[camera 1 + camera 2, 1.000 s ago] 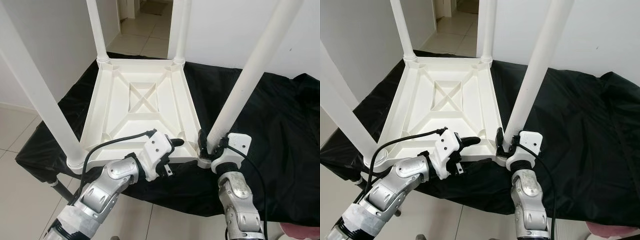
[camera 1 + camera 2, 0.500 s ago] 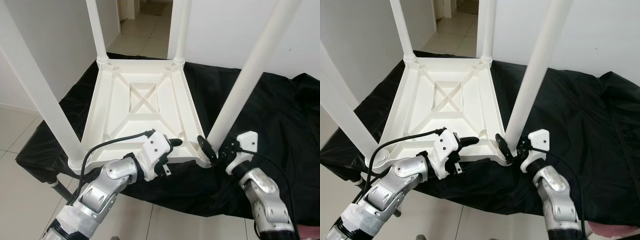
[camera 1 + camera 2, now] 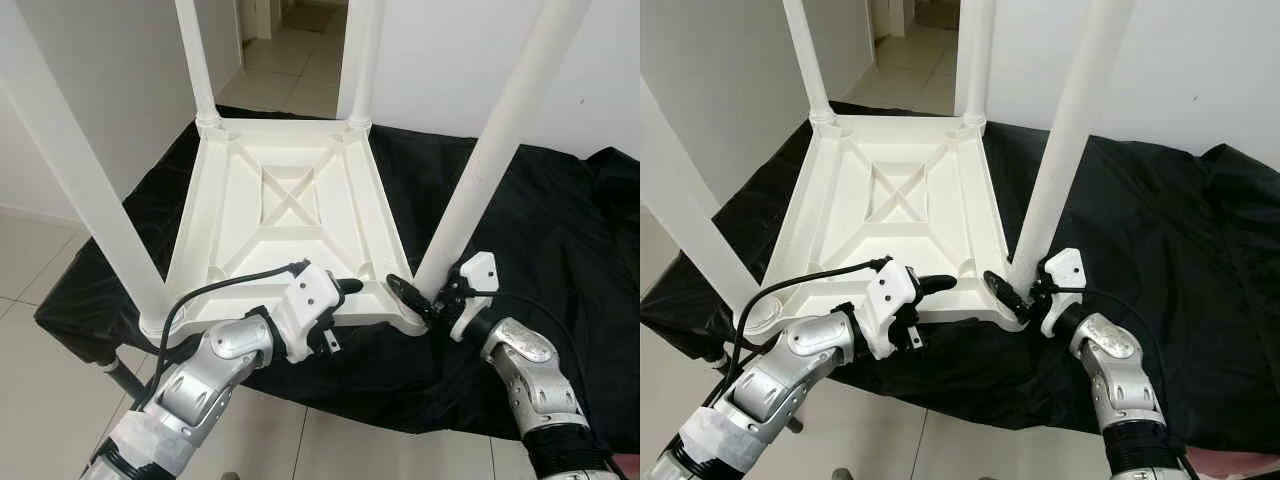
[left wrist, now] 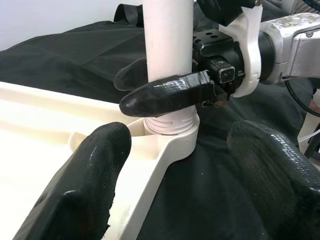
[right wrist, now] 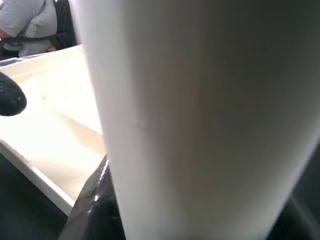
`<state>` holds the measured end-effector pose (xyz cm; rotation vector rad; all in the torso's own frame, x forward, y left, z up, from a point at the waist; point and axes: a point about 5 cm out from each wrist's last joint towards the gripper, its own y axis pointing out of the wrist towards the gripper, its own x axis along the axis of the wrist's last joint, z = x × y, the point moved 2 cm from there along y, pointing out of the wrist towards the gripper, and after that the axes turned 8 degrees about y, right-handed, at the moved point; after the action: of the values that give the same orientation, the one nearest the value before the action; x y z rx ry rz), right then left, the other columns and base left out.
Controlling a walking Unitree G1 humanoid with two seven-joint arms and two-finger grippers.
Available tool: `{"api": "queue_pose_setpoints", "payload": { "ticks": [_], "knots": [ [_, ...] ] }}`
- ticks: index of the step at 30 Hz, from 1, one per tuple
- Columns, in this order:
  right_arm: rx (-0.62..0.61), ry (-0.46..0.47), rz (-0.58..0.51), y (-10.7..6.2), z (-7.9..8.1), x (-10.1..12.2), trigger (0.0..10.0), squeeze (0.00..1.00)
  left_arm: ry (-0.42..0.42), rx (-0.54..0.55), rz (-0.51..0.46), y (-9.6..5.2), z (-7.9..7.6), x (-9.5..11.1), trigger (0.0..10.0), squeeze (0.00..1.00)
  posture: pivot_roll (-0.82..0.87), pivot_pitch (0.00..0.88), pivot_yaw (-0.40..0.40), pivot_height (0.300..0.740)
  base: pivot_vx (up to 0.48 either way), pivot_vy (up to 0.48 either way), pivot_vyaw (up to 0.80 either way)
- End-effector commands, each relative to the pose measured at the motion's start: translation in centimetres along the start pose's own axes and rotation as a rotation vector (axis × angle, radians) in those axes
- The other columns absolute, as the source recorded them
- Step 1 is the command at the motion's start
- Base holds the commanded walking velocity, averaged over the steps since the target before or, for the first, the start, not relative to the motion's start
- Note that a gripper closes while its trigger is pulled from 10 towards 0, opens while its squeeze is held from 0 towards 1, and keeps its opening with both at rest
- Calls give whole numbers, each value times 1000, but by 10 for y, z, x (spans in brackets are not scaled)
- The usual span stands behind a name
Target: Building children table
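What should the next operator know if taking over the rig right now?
Left hand: open, fingers straddling the near rim of the upside-down white table top.
Right hand: fingers closed around the near-right leg just above its socket.
Table lies on the black cloth, all four legs standing in the corners.
Left: I cannot tell whether this leg is fully tight; check before turning the table over.

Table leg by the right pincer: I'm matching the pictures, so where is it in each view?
Left eye view: table leg, right of centre.
Right eye view: just right of centre.
Left wrist view: straight ahead, centred.
Right wrist view: close up, blurred.
Shared landmark: right pincer clasping its base.
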<state>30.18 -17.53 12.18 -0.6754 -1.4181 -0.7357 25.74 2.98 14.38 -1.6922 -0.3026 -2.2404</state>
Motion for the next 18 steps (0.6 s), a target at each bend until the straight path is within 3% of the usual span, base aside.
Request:
{"api": "queue_pose_setpoints", "payload": {
  "ticks": [1,4,5,7,8,18],
  "knots": [
    [-3,17,11,-3,-3,-4,0,0,10,-83,3,-1,-9,-2,10000,0,-68,0,-30,740,0,0,0],
    [-12,29,5,-4,-3,-5,0,0,9,-83,2,0,-9,-2,10000,0,-70,0,-30,740,0,0,0],
    [-19,32,-2,-4,-2,-4,6039,0,9,-84,2,0,-9,-2,10000,0,-70,0,-30,740,0,0,0],
    [-23,34,-8,-5,-1,-4,6039,0,9,-84,2,-1,-9,-2,10000,0,-72,0,-29,740,0,0,0],
    [-41,39,-24,-5,0,-2,10000,0,8,-84,2,-1,-9,-2,10000,0,-74,0,-28,740,0,0,0],
    [-198,27,-60,-4,2,2,10000,0,5,-91,0,0,-10,-2,10000,0,-86,0,-22,740,0,0,0]
  ]
}}
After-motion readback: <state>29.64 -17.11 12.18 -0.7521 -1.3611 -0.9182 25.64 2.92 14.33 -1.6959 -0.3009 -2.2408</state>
